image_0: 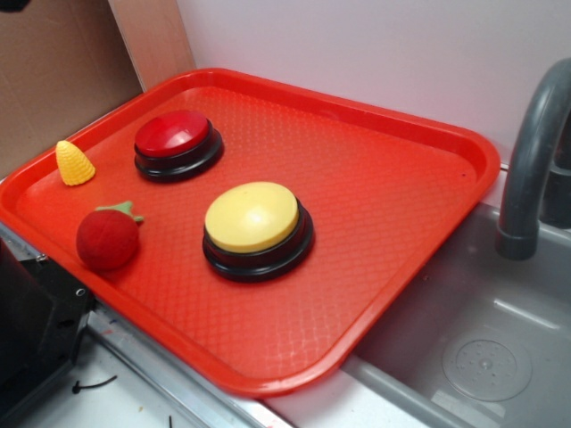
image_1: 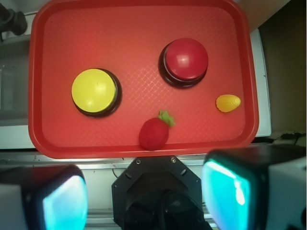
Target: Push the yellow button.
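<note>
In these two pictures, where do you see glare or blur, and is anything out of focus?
Exterior view: sharp, evenly lit; a soft highlight on the red button, a faint one on the yellow button. Wrist view: the tray is in focus, with a glare spot on the red button; the gripper fingers at the bottom edge are blurred and glow cyan.

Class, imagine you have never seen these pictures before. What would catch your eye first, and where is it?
The bright red tray fills most of the scene, resting partly over a grey sink. Near its middle sits the yellow button, with the red button behind it toward the far-left corner. At the left edge lie a red strawberry toy and a small yellow corn cone.
</note>
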